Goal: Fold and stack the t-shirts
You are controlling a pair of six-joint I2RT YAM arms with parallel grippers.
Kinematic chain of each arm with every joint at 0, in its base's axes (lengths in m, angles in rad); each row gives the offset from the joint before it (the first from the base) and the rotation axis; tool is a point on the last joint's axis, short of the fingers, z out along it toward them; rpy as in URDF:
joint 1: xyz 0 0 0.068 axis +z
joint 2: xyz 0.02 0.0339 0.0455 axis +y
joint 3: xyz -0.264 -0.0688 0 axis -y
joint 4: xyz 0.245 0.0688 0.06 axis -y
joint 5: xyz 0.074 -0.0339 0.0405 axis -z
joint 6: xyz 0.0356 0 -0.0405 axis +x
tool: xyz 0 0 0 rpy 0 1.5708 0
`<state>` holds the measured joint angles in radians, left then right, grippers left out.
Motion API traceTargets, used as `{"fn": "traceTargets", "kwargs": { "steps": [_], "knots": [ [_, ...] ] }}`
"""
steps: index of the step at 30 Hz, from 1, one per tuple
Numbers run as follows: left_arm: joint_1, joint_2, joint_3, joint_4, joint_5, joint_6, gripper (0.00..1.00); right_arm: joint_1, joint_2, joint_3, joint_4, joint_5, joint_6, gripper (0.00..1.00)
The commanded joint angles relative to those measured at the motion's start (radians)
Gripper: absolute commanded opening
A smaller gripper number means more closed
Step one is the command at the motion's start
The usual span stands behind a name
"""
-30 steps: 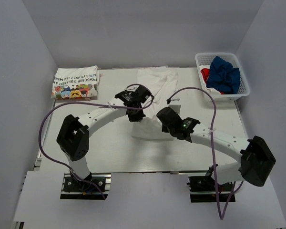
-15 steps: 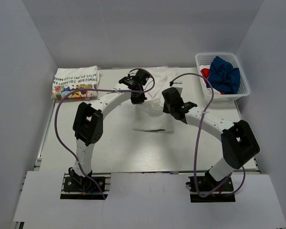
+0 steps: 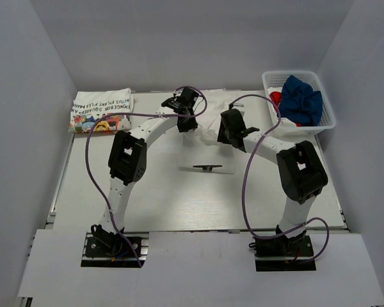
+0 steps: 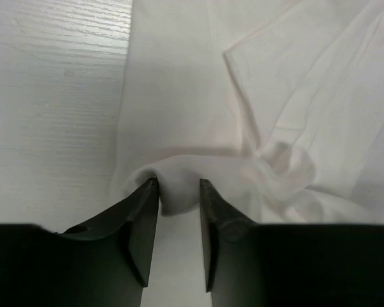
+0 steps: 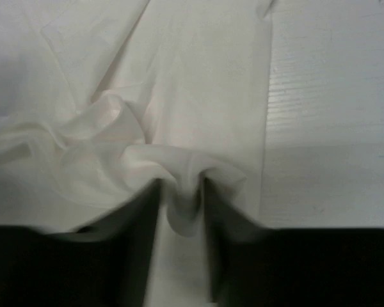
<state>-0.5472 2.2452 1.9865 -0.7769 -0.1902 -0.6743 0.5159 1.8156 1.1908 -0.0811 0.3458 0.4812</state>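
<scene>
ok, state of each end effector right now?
Left end effector: jaws narrowly apart, a fold of the plain white cotton t-shirt between them.
Right end effector: same, a fold of that t-shirt between its fingers; grip or release cannot be told.

A plain white t-shirt (image 3: 211, 118) lies rumpled near the back middle of the surface, a bunched fold of its cloth pinched up between the fingers of each pincer. A folded white t-shirt with colourful print and black lettering (image 3: 102, 110) rests flat at the back left corner. To the right, a crumpled navy blue t-shirt (image 3: 301, 99) is heaped over a red cloth and a white one, only a sliver of each showing.
</scene>
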Motion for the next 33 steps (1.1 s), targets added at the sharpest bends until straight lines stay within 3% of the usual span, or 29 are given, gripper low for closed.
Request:
{"fn": "traceTargets", "kwargs": {
  "steps": [1, 2, 3, 4, 6, 12, 15, 22, 28, 30, 33],
  "knots": [
    [0.021, 0.020, 0.067, 0.033, 0.017, 0.002, 0.47, -0.016, 0.054, 0.049, 0.125, -0.040, -0.015, 0.50],
    [0.032, 0.030, 0.112, 0.009, 0.017, -0.008, 0.58, -0.025, 0.063, 0.090, 0.115, -0.074, -0.016, 0.70],
    [0.032, 0.039, 0.135, -0.010, 0.008, -0.008, 0.75, -0.028, 0.071, 0.104, 0.100, -0.080, -0.019, 0.90],
    [0.032, 0.039, 0.152, -0.028, -0.003, -0.022, 0.86, -0.033, 0.070, 0.119, 0.086, -0.083, -0.030, 0.90],
    [0.043, 0.008, 0.137, -0.039, -0.017, -0.012, 1.00, -0.033, 0.041, 0.118, 0.044, -0.085, -0.036, 0.90],
    [0.053, -0.205, -0.150, 0.066, 0.049, 0.008, 1.00, -0.028, -0.131, -0.101, 0.118, -0.139, -0.001, 0.90],
    [0.053, -0.257, -0.245, 0.039, 0.072, 0.009, 1.00, -0.025, -0.166, -0.138, 0.132, -0.216, -0.027, 0.90],
    [0.044, -0.369, -0.504, 0.016, 0.072, -0.022, 1.00, -0.002, -0.144, -0.195, 0.193, -0.434, -0.018, 0.90],
    [0.044, -0.479, -0.658, 0.053, 0.092, -0.041, 1.00, 0.019, -0.015, -0.152, 0.256, -0.440, 0.014, 0.90],
    [0.044, -0.492, -0.670, 0.053, 0.092, -0.041, 1.00, 0.012, 0.051, -0.093, 0.235, -0.407, 0.008, 0.90],
    [0.044, -0.504, -0.670, 0.044, 0.092, -0.041, 1.00, 0.006, 0.152, 0.123, 0.146, -0.280, -0.027, 0.90]
  ]
}}
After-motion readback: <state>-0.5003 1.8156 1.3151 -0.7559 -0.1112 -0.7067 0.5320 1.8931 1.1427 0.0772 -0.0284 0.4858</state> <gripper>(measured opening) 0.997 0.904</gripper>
